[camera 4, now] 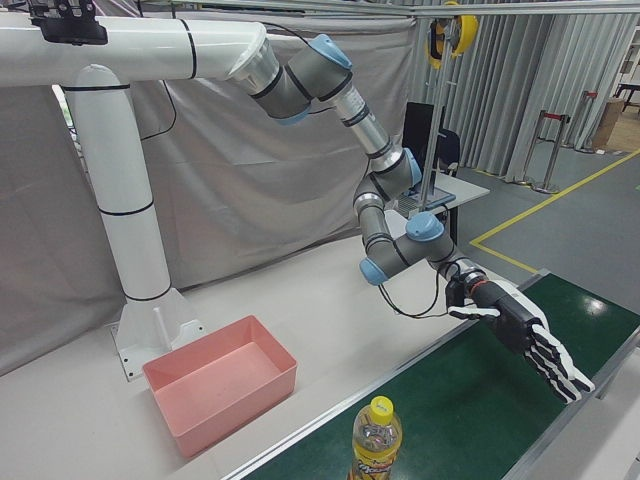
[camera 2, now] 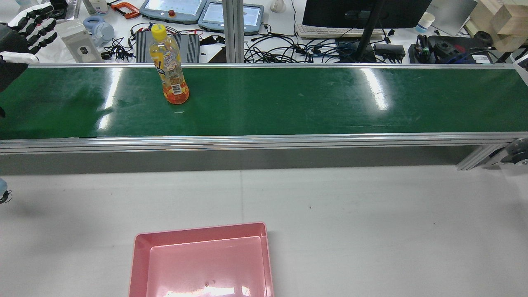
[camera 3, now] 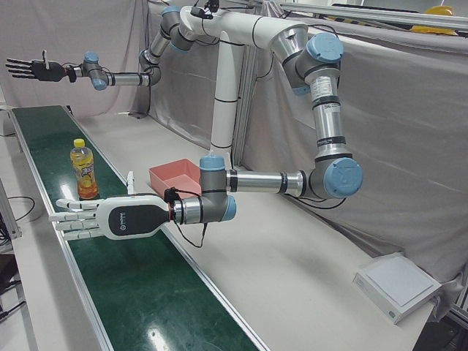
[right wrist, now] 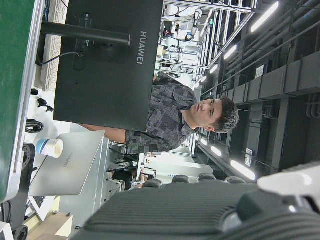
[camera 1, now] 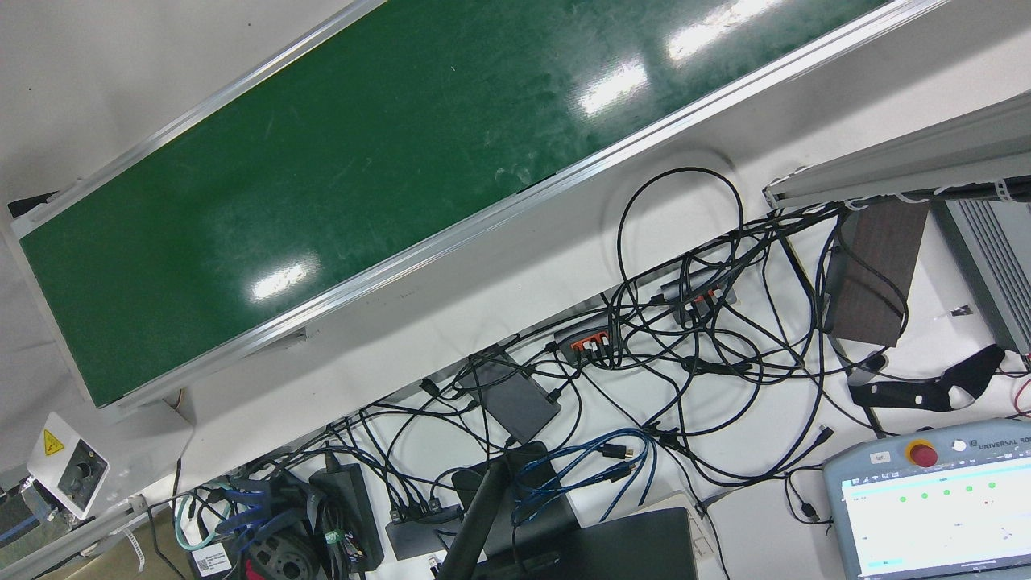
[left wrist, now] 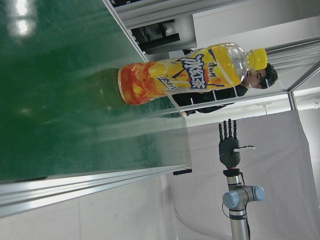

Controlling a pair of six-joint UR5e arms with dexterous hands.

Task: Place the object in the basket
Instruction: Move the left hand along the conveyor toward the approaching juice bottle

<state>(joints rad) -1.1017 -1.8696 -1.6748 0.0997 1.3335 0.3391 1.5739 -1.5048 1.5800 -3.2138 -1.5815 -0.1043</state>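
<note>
Bottle [camera 2: 169, 66] stood untouched on belt [camera 2: 288, 103]; basket [camera 2: 202, 264] empty; left hand [camera 3: 102, 217] and right hand [camera 3: 33, 69] both splayed, holding nothing

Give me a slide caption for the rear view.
Bottle upright on the green belt, pink basket empty, left hand open.

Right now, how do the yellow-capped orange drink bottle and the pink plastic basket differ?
The yellow-capped orange drink bottle stands upright on the green conveyor belt; the pink plastic basket sits on the white table. The bottle is tall, narrow and see-through; the basket is low, wide, rectangular and opaque. The bottle is capped and holds liquid; the basket is open-topped and holds nothing. Both rest with nothing touching them.
</note>
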